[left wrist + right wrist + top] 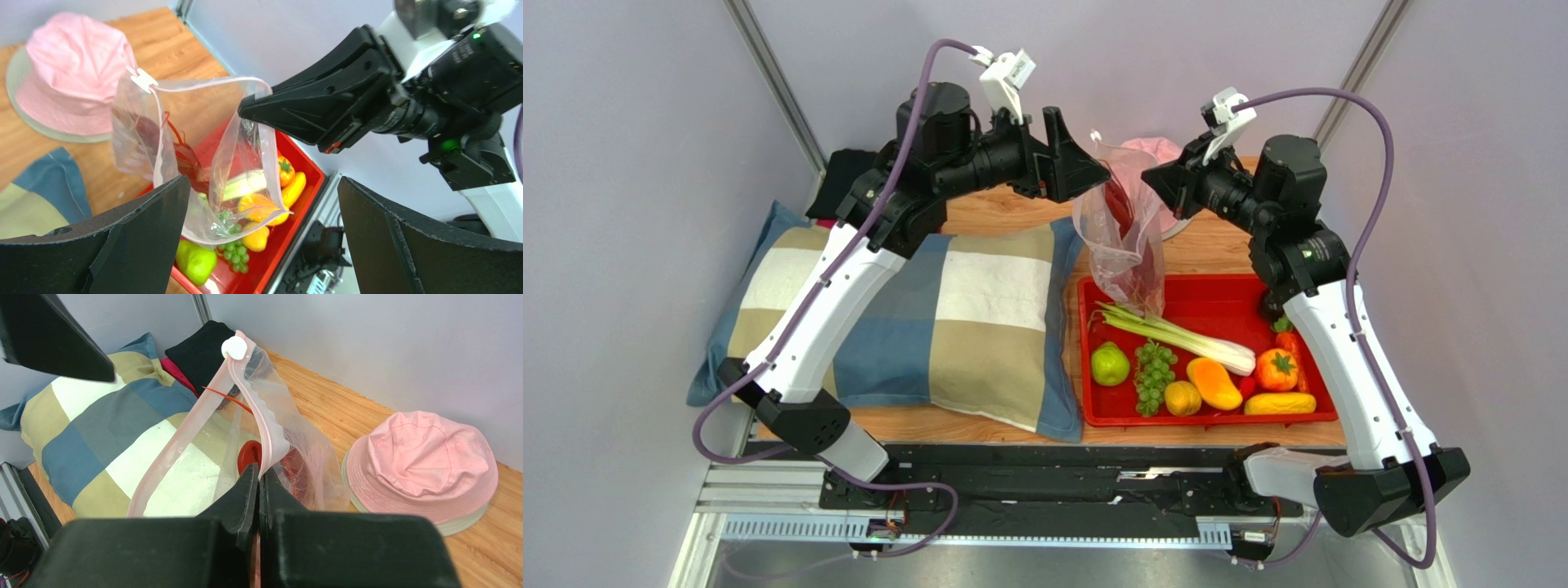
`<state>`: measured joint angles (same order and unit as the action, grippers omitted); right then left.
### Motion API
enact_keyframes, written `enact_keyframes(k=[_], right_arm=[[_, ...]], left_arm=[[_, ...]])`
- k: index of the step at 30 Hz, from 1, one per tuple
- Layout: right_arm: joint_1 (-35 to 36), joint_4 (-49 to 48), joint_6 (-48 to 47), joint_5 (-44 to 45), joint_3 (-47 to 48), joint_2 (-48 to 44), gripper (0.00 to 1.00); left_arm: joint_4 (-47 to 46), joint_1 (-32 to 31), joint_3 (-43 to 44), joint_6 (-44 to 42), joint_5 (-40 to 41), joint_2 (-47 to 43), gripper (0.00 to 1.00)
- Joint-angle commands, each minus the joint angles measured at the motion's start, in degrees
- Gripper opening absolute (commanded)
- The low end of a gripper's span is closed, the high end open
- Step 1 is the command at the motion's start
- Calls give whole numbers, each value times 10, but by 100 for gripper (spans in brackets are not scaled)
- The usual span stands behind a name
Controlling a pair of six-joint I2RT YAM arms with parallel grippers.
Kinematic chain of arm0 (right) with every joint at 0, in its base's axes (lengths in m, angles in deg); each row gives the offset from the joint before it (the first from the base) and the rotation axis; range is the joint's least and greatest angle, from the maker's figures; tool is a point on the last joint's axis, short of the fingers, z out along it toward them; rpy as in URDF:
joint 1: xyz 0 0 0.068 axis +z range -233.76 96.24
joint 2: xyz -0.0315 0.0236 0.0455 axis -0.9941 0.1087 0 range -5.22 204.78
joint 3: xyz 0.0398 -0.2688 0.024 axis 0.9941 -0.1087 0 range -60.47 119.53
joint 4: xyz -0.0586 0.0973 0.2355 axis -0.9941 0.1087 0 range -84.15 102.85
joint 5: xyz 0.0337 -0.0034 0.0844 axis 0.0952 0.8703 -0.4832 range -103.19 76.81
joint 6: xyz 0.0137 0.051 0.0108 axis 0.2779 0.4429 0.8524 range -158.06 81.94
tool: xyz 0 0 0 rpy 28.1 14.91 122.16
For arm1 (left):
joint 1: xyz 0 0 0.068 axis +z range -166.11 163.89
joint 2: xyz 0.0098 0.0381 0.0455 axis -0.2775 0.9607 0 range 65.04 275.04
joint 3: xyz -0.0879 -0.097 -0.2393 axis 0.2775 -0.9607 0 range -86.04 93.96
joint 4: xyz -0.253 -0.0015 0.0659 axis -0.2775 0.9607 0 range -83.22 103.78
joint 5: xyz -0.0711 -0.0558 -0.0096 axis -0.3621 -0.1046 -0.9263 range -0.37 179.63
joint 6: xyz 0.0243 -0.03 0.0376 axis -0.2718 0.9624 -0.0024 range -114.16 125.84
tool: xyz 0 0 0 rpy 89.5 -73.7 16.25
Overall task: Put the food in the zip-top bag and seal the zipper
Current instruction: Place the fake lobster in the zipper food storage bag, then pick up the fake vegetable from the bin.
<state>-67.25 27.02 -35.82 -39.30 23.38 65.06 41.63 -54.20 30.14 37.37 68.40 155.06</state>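
Note:
The clear zip-top bag (1118, 251) hangs open above the red tray's far left corner. My right gripper (1151, 175) is shut on its pink zipper strip (245, 386), pinching it between the fingertips (250, 478). A white slider (235, 348) sits at the strip's far end. The red lobster (178, 153) is inside the bag. My left gripper (1090, 165) is wide open and empty beside the bag's mouth; the bag (245, 177) hangs ahead of its fingers (153, 214). The celery (1173, 333), green apple (1111, 364) and grapes (1154, 374) lie in the tray.
The red tray (1210, 420) also holds an orange pepper (1277, 368) and yellow-orange fruits (1214, 384). A checked pillow (952, 319) lies left of it. A pink hat (1155, 150) sits behind the bag, and a black cloth (844, 172) at the back left. Walls close in on both sides.

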Motion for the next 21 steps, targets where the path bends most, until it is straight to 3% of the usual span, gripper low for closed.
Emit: enact_keyframes(k=[1,5,8,14,17,21], right_arm=[[-13,-8,20,48,23,-25,0],[-33,3,36,104,41,-32,0],[-54,14,44,142,54,-43,0],[-82,30,43,191,54,-69,0],[-88,37,44,209,53,-77,0],[-96,38,36,241,47,-81,0]], left_arm=[[-34,20,-23,-21,23,-11,99],[-73,61,-134,20,22,-34,99],[-137,61,-225,0,29,-69,99],[-274,40,-382,-152,-51,-79,99],[-319,15,-418,-316,-154,-61,98],[-265,-47,-411,-571,-218,-17,92]])
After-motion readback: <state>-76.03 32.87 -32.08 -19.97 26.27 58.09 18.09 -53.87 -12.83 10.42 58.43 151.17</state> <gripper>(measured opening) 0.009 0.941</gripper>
